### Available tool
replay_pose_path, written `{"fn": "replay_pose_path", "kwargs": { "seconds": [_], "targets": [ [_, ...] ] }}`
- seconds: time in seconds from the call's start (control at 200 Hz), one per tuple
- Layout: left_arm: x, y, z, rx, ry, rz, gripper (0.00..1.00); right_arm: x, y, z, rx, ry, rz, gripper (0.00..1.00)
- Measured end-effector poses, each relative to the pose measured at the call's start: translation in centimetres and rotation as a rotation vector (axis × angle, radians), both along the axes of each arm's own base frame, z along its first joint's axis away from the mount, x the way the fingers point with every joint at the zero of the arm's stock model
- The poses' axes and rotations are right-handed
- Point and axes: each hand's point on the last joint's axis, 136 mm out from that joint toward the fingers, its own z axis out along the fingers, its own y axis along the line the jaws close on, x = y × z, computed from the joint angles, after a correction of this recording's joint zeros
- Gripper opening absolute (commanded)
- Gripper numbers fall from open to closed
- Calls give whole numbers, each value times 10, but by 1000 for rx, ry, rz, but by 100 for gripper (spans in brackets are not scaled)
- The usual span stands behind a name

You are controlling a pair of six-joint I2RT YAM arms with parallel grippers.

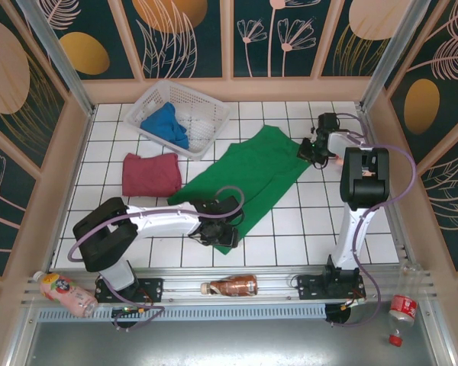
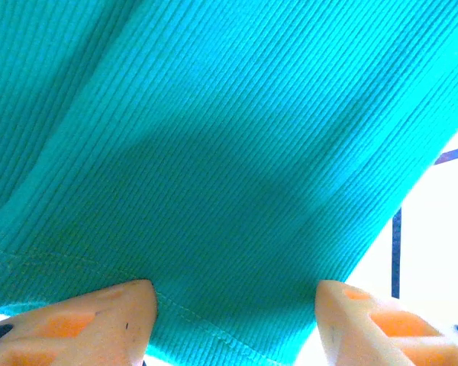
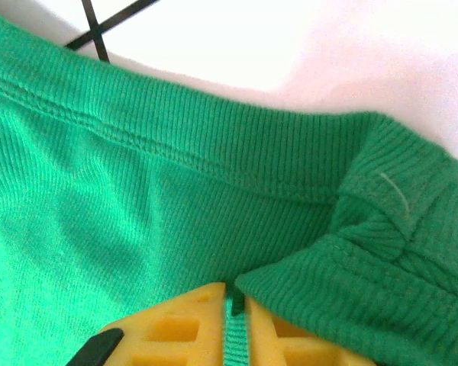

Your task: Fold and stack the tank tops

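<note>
— On the counter [image 1: 290, 238], what's out?
— Green top [image 1: 252, 171], ribbed knit, spread flat on a diagonal.
— Tools?
— Right tool [image 1: 311, 150] slightly open at its stitched far corner. Left tool [image 1: 216, 229] has jaws wide, straddling the near hem.
— Others?
— Red top [image 1: 151, 174] folded at left, blue top [image 1: 165, 124] bunched in the lattice basket [image 1: 208, 103]. Bare tiles near-right.
</note>
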Motion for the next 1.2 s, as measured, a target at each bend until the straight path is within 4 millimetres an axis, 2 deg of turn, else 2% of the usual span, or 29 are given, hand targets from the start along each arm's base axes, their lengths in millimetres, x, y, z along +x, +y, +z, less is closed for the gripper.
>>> {"fn": "replay_pose_path", "kwargs": {
  "seconds": [0.395,0.5,0.615,0.705,0.811,0.876,1.011,1.066,1.136,1.196],
  "targets": [
    [-2,3,0,-3,0,0,60,24,-12,30,-16,-55,10,16],
    [-2,3,-1,-3,1,-1,60,31,-19,27,-22,-59,10,15],
    [-2,3,-1,-3,1,-1,60,34,-22,15,-20,-43,10,15],
    [-2,3,-1,-3,1,-1,60,30,-23,10,-19,-25,9,17],
    [-2,3,-1,-4,1,-1,60,24,-28,18,-29,-37,12,24],
    [-2,4,-1,-4,0,-1,60,16,-37,31,-39,-48,-3,25],
    [-2,3,-1,-5,0,-1,60,-3,-69,66,-56,-100,-66,24],
    [-2,3,-1,-5,-1,-6,60,-12,-80,73,-57,-113,-88,24],
    [-2,3,-1,-6,0,-9,60,-23,-84,73,-46,-104,-98,24],
    [-3,3,-1,-6,0,-10,60,-30,-79,65,-24,-81,-89,24]
  ]
}}
